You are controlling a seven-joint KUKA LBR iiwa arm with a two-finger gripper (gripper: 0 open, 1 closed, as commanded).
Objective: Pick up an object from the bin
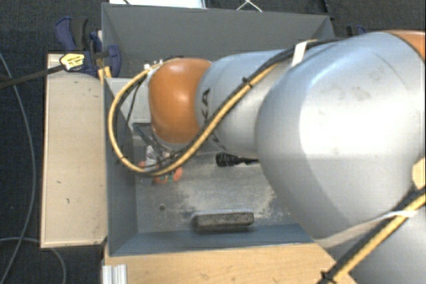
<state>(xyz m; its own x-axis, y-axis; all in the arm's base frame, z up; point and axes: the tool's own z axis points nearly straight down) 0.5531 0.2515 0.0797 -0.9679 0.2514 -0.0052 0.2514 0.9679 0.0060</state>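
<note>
Grey metal bin (122,209), camera view: arm reaches in from the right, with its orange wrist cover (174,100) over the left part of the floor. The gripper (157,160) sits below the cover, close to the left wall; can't tell if it's open or closed. Small orange-red bits (168,174) lie right at its tip, kind unclear. Dark oblong block (223,221) lies apart, toward the near wall, its long axis along that wall. Likely nothing gripped yet.
</note>
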